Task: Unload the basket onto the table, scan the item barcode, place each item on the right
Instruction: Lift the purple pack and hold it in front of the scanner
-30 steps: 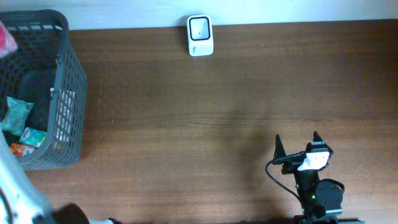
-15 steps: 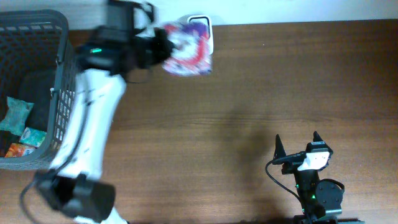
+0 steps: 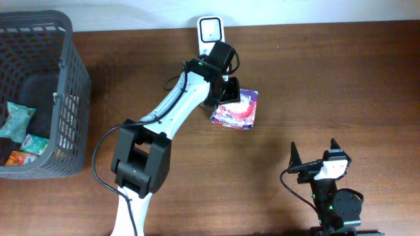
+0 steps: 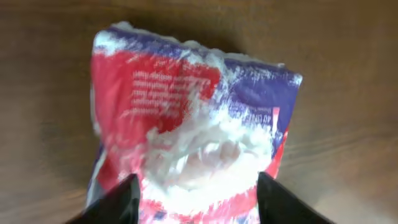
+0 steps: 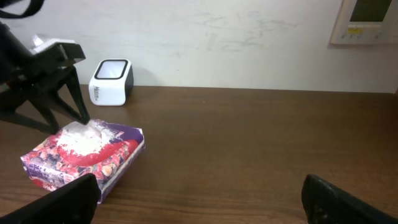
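The item, a red, white and purple snack packet (image 3: 237, 110), lies flat on the wooden table, below and to the right of the white barcode scanner (image 3: 211, 29) at the back edge. My left gripper (image 3: 226, 92) hangs just over the packet's left end. Its jaws stand apart on either side of the packet's crumpled white top (image 4: 199, 155), so it is open. The right wrist view shows the packet (image 5: 87, 152) resting on the table under those dark fingers (image 5: 78, 102), with the scanner (image 5: 111, 81) behind. My right gripper (image 3: 314, 149) is open at the front right, holding nothing.
A dark grey mesh basket (image 3: 65, 39) stands at the left edge with several small packets (image 3: 16, 118) inside. A white wall runs behind the table. The left arm stretches diagonally from the front left toward the scanner.
The left arm swung out from the basket with the packet, passed in front of the scanner, and brought it down to the table right of the scanner. Its jaws have opened. The right arm is still.
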`<action>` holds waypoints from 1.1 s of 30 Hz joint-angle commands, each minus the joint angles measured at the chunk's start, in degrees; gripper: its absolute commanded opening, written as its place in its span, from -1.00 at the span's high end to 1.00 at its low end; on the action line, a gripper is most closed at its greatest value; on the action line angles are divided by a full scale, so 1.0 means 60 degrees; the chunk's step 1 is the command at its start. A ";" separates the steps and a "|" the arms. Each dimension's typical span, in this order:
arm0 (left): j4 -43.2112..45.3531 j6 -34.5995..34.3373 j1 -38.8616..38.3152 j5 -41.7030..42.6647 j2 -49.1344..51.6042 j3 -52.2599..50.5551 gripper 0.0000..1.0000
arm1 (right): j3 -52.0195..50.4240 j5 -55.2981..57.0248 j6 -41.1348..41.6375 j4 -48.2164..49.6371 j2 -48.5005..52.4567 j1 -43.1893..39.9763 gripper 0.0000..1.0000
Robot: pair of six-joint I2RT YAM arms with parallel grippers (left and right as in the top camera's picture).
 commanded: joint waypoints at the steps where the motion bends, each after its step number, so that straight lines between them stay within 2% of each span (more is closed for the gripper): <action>1: -0.0929 0.1869 0.0841 -0.0219 -0.0936 0.1166 -0.31 | -0.0080 0.0055 0.0004 -0.0033 -0.0055 -0.0062 -0.97; 3: -0.1406 0.2248 0.1512 -0.0266 -0.1359 0.1402 -0.36 | -0.0080 0.0055 0.0007 -0.0033 -0.0055 -0.0062 -0.97; 6: -0.2295 0.2448 0.2080 -0.0178 -0.1341 0.1246 -0.30 | -0.0080 0.0055 0.0004 -0.0033 -0.0055 -0.0062 -0.97; 8: -0.2386 0.3461 0.1982 0.0860 -0.1020 0.0892 -0.40 | -0.0080 0.0055 0.0004 -0.0033 -0.0055 -0.0062 -0.97; 10: -0.2197 0.3566 0.1712 0.1577 -0.0532 0.0481 -0.49 | -0.0080 0.0055 0.0007 -0.0033 -0.0055 -0.0062 -0.97; 12: -0.2004 0.3544 0.1308 0.1639 0.0262 0.0342 -0.59 | -0.0080 0.0055 0.0007 -0.0033 -0.0055 -0.0062 -0.97; 16: -0.0659 0.3548 0.0994 0.1639 0.1253 0.0342 -0.60 | -0.0080 0.0055 0.0004 -0.0033 -0.0055 -0.0062 -0.97; 18: -0.0437 0.3566 0.0994 0.1639 0.1388 0.0342 -0.54 | -0.0080 0.0055 0.0004 -0.0033 -0.0055 -0.0062 -0.97; 20: -0.0597 0.4386 0.0929 0.2269 0.1668 0.0342 -0.52 | -0.0080 0.0055 0.0004 -0.0033 -0.0055 -0.0062 -0.97; 22: -0.0685 0.5045 0.0838 0.3034 0.1905 0.0342 -0.41 | -0.0080 0.0055 0.0004 -0.0033 -0.0055 -0.0062 -0.97; 23: -0.0747 0.5111 0.0743 0.3140 0.2055 0.0342 -0.08 | -0.0080 0.0055 0.0004 -0.0036 -0.0055 -0.0062 -0.97; 24: -0.0776 0.5107 0.0710 0.3144 0.2113 0.0339 0.46 | -0.0080 0.0055 0.0004 -0.0033 -0.0055 -0.0062 -0.97; 25: -0.0776 0.5107 0.0710 0.3140 0.2113 0.0342 0.81 | -0.0080 0.0055 0.0004 -0.0036 -0.0055 -0.0062 -0.97; 26: -0.0776 0.5107 0.0710 0.3140 0.2102 0.0357 1.00 | -0.0080 0.0055 0.0007 -0.0033 -0.0055 -0.0062 -0.97; 28: -0.1191 0.5107 0.0994 0.3133 0.1978 0.0790 1.00 | -0.0080 0.0055 0.0007 -0.0033 -0.0055 -0.0062 -0.97; 31: -0.2761 0.5544 0.1730 0.2025 0.1577 0.2677 1.00 | -0.0080 0.0055 0.0004 -0.0033 -0.0055 -0.0062 -0.97; 32: -0.3359 0.5705 0.1902 0.1264 0.1446 0.3453 1.00 | -0.0080 0.0055 0.0007 -0.0036 -0.0055 -0.0062 -0.97; 33: -0.4040 0.5759 0.2033 -0.0138 0.1279 0.4437 1.00 | -0.0080 0.0055 0.0004 -0.0033 -0.0055 -0.0062 -0.97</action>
